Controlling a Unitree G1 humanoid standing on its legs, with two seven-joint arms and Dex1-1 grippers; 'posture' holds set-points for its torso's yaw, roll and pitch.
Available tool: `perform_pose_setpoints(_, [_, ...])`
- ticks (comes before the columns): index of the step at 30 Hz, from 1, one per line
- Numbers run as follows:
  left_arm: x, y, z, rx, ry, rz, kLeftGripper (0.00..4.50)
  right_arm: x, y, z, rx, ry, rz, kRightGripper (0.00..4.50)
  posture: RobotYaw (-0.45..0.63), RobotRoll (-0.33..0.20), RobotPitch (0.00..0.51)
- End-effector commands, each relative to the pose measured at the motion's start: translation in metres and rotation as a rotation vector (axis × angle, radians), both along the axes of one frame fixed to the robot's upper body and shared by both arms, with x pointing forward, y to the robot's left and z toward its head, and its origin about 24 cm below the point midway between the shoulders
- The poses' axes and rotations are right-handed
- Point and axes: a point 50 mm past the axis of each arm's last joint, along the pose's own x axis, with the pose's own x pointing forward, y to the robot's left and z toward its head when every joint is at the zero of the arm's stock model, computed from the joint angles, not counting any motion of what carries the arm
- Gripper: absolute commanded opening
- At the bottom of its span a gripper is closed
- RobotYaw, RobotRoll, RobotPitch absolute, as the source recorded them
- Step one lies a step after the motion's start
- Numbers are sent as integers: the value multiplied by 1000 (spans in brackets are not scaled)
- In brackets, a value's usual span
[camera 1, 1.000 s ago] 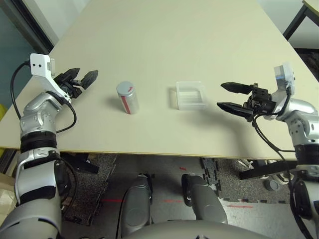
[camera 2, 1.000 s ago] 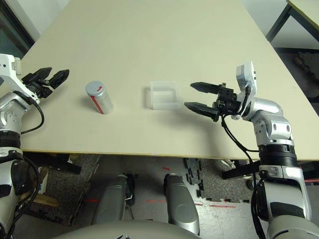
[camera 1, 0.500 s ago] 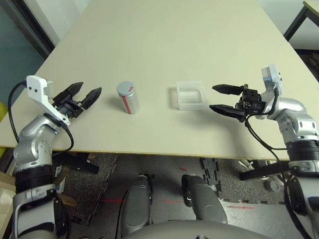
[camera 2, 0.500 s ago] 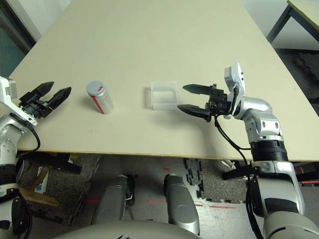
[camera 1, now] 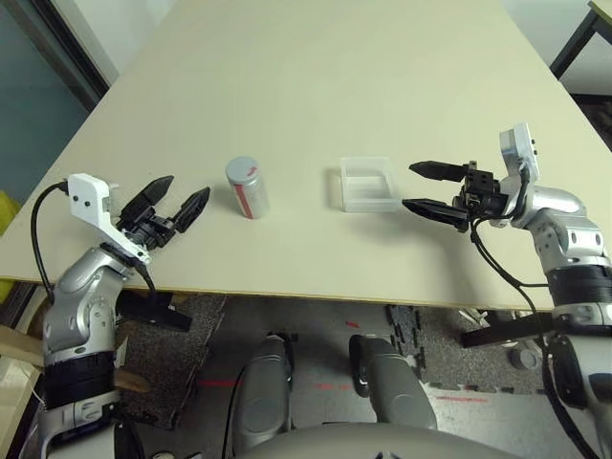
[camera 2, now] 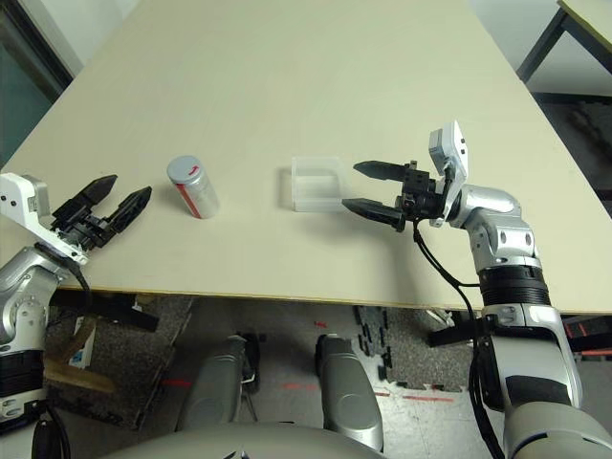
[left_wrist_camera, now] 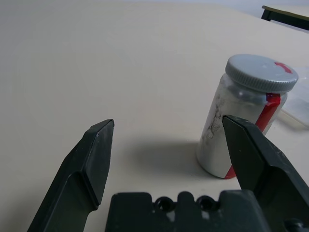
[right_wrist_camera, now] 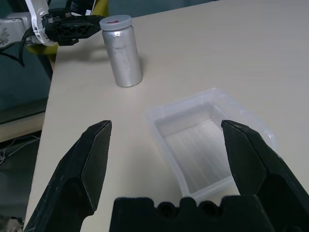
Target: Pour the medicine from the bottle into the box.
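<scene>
The silver bottle [camera 1: 247, 187] with a red stripe stands upright on the table, its grey cap on; the medicine is hidden inside. The clear plastic box [camera 1: 368, 185] sits to its right, with nothing in it. My left gripper [camera 1: 176, 207] is open, a short way left of the bottle [left_wrist_camera: 246, 130] and pointing past its far side, not touching. My right gripper [camera 1: 419, 186] is open just right of the box [right_wrist_camera: 203, 137], fingers aimed at it and apart from it.
The beige table [camera 1: 325, 76] stretches far back behind the bottle and box. Its front edge [camera 1: 306, 294] runs close below both grippers. A dark table leg [camera 1: 579, 33] shows at the far right corner.
My left gripper has come down and right, toward the bottle. My right gripper has moved left, close to the box. Both stay open; bottle and box have not moved.
</scene>
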Motion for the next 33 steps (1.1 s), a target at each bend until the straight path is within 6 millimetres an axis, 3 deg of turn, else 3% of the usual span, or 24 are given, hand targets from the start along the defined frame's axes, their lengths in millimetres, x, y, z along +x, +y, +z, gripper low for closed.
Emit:
perform_pose_setpoints(1, [-2,-8,-2,22,-4,-43,4482,-3,-1,-3,-4,7,-8,4500,-25,0,192])
perform_pose_setpoints(23, [-8,-40,-13,42,9,-149,4482,-5,-5,-2,-5,-2,-38,4500,-51,0,191])
perform_pose_setpoints(33, [-1,-48,-13,51,-10,-143,4482,-7,-6,-2,-3,-7,-50,4500,-69,0,189])
